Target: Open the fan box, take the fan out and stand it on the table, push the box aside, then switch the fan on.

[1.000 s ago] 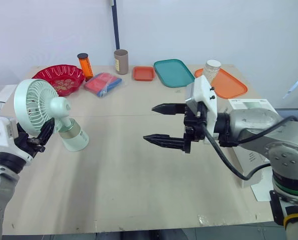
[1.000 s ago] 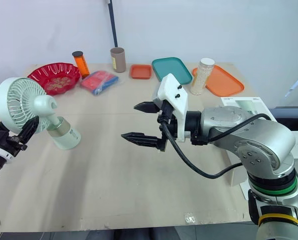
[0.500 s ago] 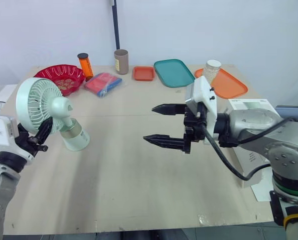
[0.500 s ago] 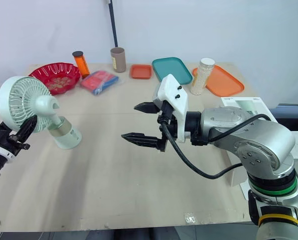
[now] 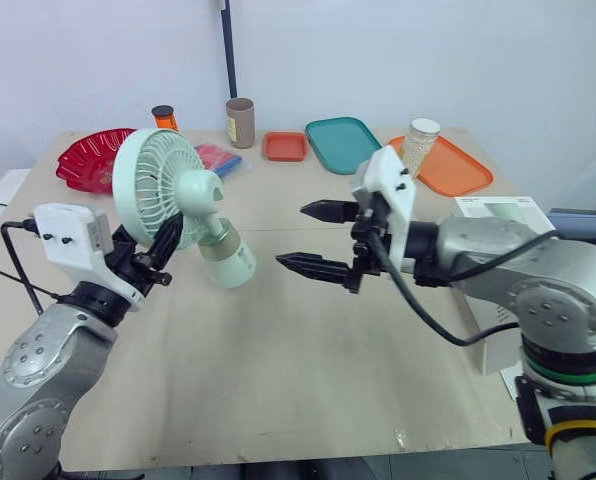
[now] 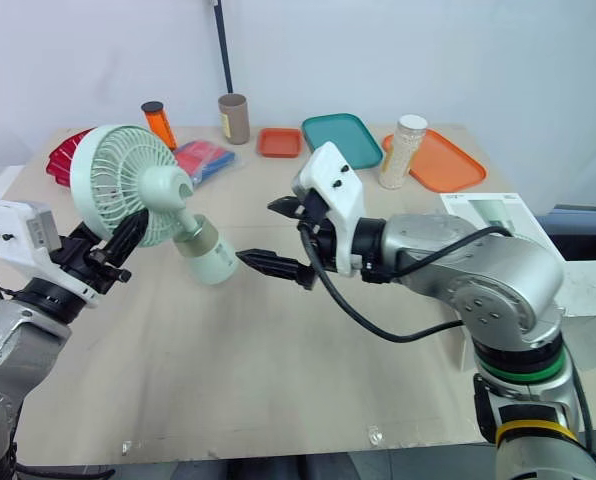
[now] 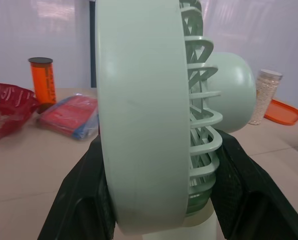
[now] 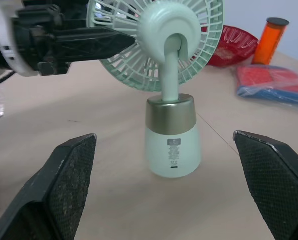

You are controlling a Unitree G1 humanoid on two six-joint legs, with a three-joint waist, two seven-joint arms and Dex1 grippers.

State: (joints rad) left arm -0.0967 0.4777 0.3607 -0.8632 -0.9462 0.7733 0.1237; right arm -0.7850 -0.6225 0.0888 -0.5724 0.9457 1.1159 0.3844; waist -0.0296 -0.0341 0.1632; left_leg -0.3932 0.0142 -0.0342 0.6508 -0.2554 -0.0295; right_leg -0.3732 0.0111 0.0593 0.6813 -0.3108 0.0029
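Observation:
The pale green fan [image 5: 164, 186] is tilted, and its round base [image 5: 228, 263] sits low over the table's left-centre; I cannot tell if it touches. My left gripper [image 5: 154, 250] is shut on the rim of the fan's head [image 7: 144, 115], one black finger [image 7: 84, 195] on each side. My right gripper [image 5: 292, 235] is open just right of the base, its fingertips pointing at it. In the right wrist view the base [image 8: 172, 148] stands between the spread fingers [image 8: 71, 175] but farther out. The white fan box [image 5: 500, 216] lies at the table's right edge, behind my right arm.
Along the back of the table are a red bowl [image 5: 83, 160], an orange bottle [image 5: 163, 116], a cardboard tube [image 5: 241, 121], a red and blue packet [image 6: 203, 158], a small orange tray [image 5: 284, 146], a teal tray [image 5: 346, 143], a jar of white grains [image 5: 419, 142] and an orange tray [image 5: 458, 168].
My left arm has carried the fan rightward from the table's left edge toward the middle. My right gripper has shifted a little left toward the fan's base and stays open.

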